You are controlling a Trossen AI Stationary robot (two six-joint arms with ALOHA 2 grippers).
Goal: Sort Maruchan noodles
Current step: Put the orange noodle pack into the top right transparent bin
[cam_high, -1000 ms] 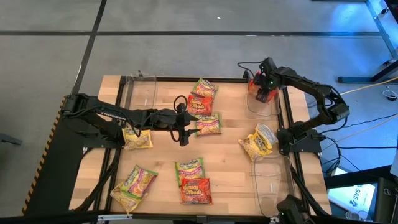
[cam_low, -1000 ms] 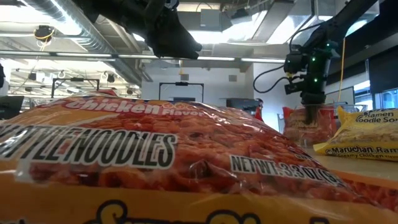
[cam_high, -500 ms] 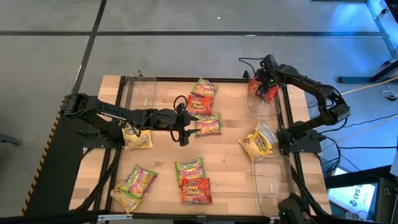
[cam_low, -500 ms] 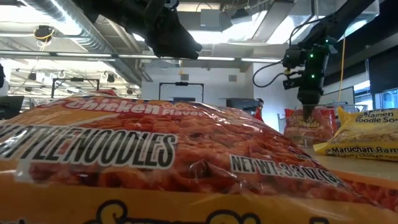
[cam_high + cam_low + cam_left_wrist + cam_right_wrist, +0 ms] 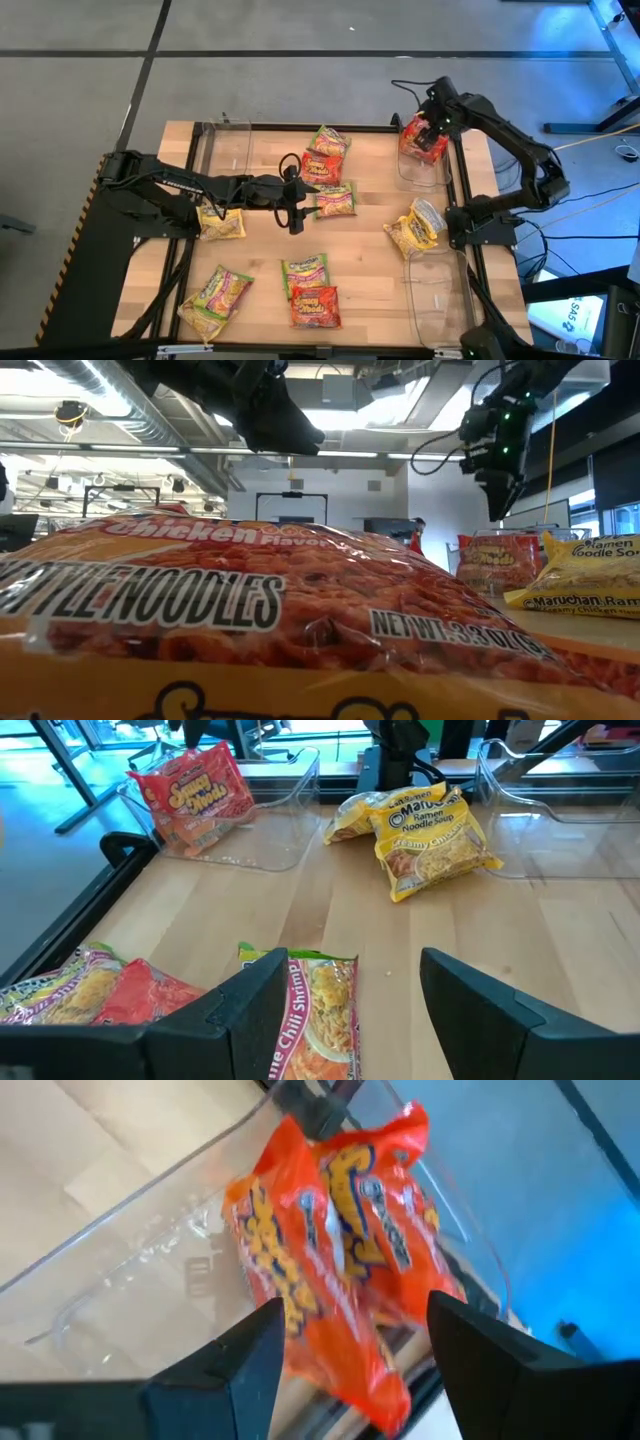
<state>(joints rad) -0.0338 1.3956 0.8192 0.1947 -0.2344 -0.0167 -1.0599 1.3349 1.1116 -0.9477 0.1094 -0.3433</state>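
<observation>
The Maruchan noodles lie scattered on the wooden table (image 5: 370, 270). A red-orange packet (image 5: 340, 1270) stands on edge in the far right clear bin (image 5: 420, 172), leaning on its wall. My right gripper (image 5: 503, 505) hangs open above it, touching nothing. My left gripper (image 5: 350, 1010) hovers open over the table's middle, above a green-pink packet (image 5: 320, 1020) that lies flat. Two yellow packets (image 5: 415, 228) lie at the right. More green-pink (image 5: 215, 295), yellow (image 5: 222, 222) and red-orange (image 5: 315, 305) packets lie elsewhere.
A clear bin (image 5: 228, 150) stands at the far left and another (image 5: 435, 290) at the near right. Black frame rails (image 5: 465, 200) run along the table's sides. Bare wood (image 5: 370, 270) lies between the middle packets and the near right bin.
My right gripper has risen out of the far right bin and rolled at the wrist, coming clear of the red-orange packet. The packet has stayed standing in the bin.
</observation>
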